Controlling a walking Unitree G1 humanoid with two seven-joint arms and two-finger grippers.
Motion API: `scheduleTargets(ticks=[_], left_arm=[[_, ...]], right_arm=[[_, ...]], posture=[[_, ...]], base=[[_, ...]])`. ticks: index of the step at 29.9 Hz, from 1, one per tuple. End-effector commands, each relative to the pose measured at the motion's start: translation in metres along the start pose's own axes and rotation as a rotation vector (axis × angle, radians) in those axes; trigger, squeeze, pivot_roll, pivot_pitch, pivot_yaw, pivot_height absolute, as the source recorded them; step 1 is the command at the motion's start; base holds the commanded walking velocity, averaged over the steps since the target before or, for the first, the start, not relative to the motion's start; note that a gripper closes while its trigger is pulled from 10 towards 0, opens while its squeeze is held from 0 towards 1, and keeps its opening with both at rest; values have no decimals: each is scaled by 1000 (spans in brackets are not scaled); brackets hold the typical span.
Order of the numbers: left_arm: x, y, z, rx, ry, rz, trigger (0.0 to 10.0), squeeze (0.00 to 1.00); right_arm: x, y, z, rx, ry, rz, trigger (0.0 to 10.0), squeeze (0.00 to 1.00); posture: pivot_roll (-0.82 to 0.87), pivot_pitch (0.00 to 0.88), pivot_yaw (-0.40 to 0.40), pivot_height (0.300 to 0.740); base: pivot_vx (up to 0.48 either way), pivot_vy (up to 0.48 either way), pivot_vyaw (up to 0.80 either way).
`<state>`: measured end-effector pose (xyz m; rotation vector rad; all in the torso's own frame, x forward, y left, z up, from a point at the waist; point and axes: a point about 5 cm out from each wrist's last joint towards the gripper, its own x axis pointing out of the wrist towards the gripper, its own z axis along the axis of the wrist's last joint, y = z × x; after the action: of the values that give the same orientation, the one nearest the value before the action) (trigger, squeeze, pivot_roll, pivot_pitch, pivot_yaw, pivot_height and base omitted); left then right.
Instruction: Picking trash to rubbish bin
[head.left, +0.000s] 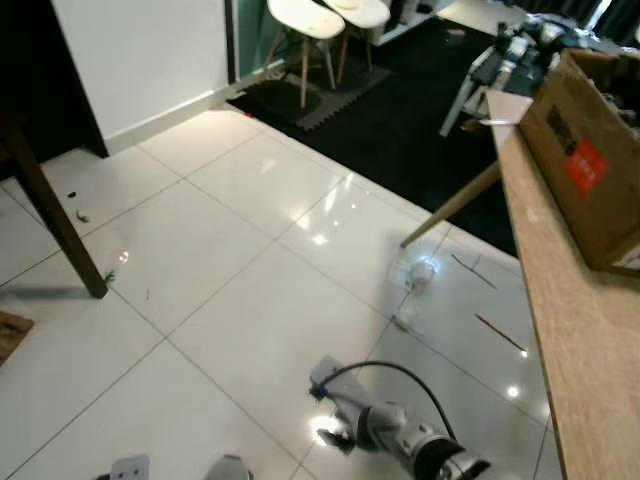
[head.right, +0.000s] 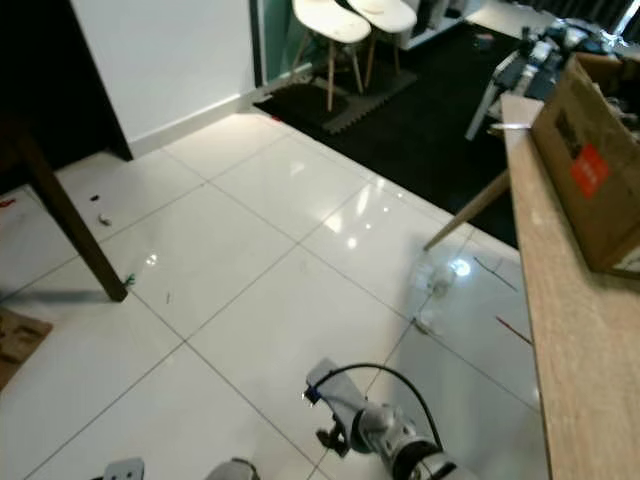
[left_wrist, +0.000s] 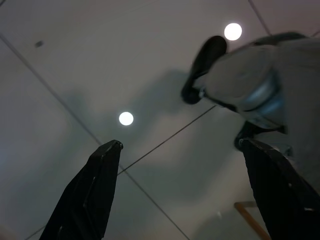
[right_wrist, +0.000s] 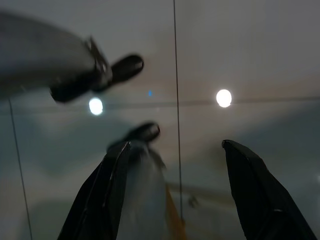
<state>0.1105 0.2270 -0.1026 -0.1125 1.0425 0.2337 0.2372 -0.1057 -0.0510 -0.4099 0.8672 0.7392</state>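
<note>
A crumpled piece of clear plastic trash (head.left: 420, 272) lies on the white tile floor beside a slanted wooden leg (head.left: 450, 205). A smaller scrap (head.left: 403, 322) and a thin red stick (head.left: 500, 333) lie near it. Tiny bits (head.left: 82, 216) dot the floor at the left. My right arm (head.left: 400, 435) hangs low at the bottom of the view, well short of the plastic. In the wrist views, my left gripper (left_wrist: 180, 145) and my right gripper (right_wrist: 176, 145) are both open over bare tiles, with nothing between their fingers.
A long wooden table (head.left: 570, 330) runs along the right, with a cardboard box (head.left: 590, 150) on it. A dark furniture leg (head.left: 60, 225) stands at the left. White chairs (head.left: 305, 20) and a black mat (head.left: 400, 110) lie farther ahead.
</note>
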Motion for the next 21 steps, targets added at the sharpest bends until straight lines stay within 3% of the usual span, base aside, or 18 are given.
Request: scheduleTargets(ticks=[1,3,6,7,13,21], left_arm=[[-2,0,-12,8,36,2,10000,0],[-2,-1,-12,17,34,2,10000,0],[-2,-1,-11,19,33,3,10000,0],[-2,-1,-11,29,32,4,10000,0],[-2,-1,-12,40,32,6,10000,0],[-3,-1,-15,41,36,11,10000,0]], right_arm=[[-4,0,-29,12,104,-23,10000,0],[-7,2,-47,33,165,-51,10000,0],[-8,2,-53,38,184,-60,10000,0],[-12,3,-67,62,232,-85,10000,0],[-24,6,-103,114,348,-134,10000,0],[-30,8,-118,113,396,-142,10000,0]], posture=[[300,124,-99,740],[303,122,-101,740],[303,122,-101,740],[306,118,-105,740],[317,116,-108,740],[322,119,-109,740]], base=[[0,0,781],[0,0,781],[0,0,781],[0,0,781],[0,0,781],[0,0,781]])
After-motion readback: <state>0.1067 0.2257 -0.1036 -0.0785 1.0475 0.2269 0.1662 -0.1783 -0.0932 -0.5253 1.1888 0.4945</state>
